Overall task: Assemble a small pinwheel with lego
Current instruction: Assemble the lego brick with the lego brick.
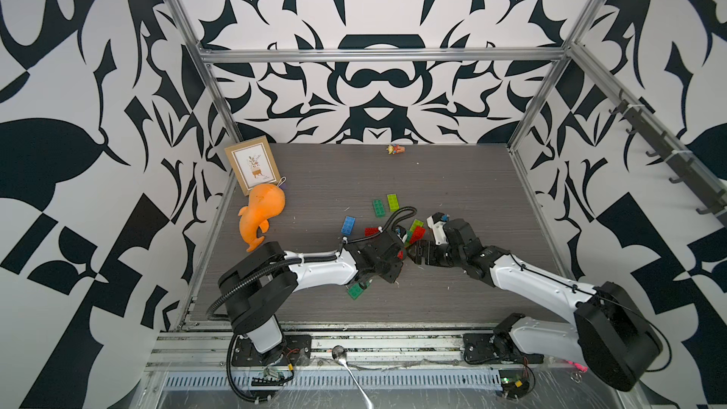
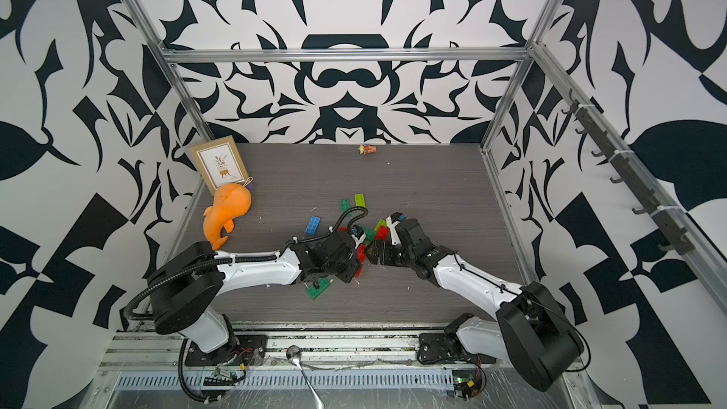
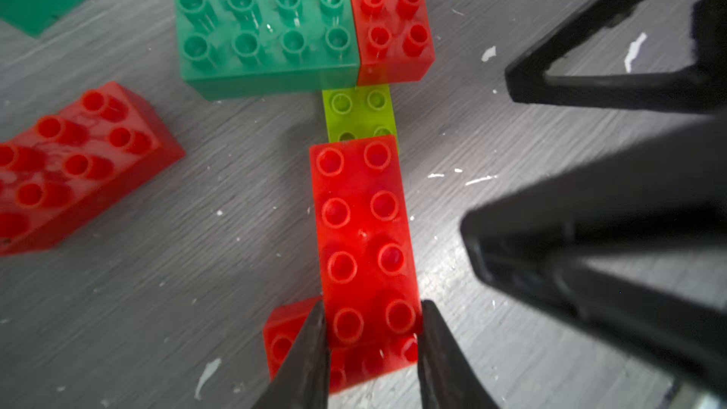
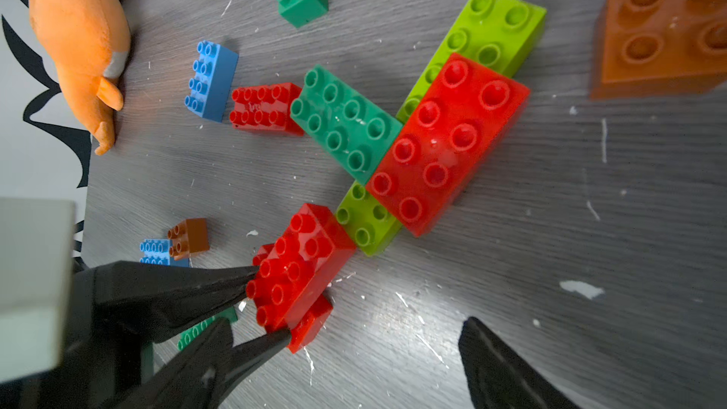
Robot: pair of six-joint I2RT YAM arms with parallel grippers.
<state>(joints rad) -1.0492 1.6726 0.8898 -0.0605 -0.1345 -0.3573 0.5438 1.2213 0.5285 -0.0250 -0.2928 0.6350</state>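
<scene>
Left wrist view: the left gripper [image 3: 371, 320] is clenched across the near end of a red 2x4 brick [image 3: 364, 230]. That brick's far end meets the lime brick [image 3: 360, 112]; we cannot tell whether it is seated or merely abutting. A second red brick [image 3: 283, 340] lies partly beneath. The right gripper [image 3: 488, 153] is spread wide just beside them, grasping nothing. Both top views hide this grip under the wrist housing.

Right wrist view adds a dark green brick [image 4: 346, 120] and an upper red brick [image 4: 444, 143] touching atop the lime strip mid-table. It also shows an orange square brick [image 4: 665, 33], a loose blue brick [image 4: 210, 80] and a plush whale [image 4: 78, 33].

Only the top views give us the whole framed card [image 1: 253, 165], the figurine [image 1: 395, 149] by the back wall and the spoon [image 1: 342, 356] on the front rail.

The tabletop [image 1: 452, 198] is grey wood-grain, flecked white. The walls [image 1: 373, 92] carry a black-and-white pattern inside an aluminium frame.
</scene>
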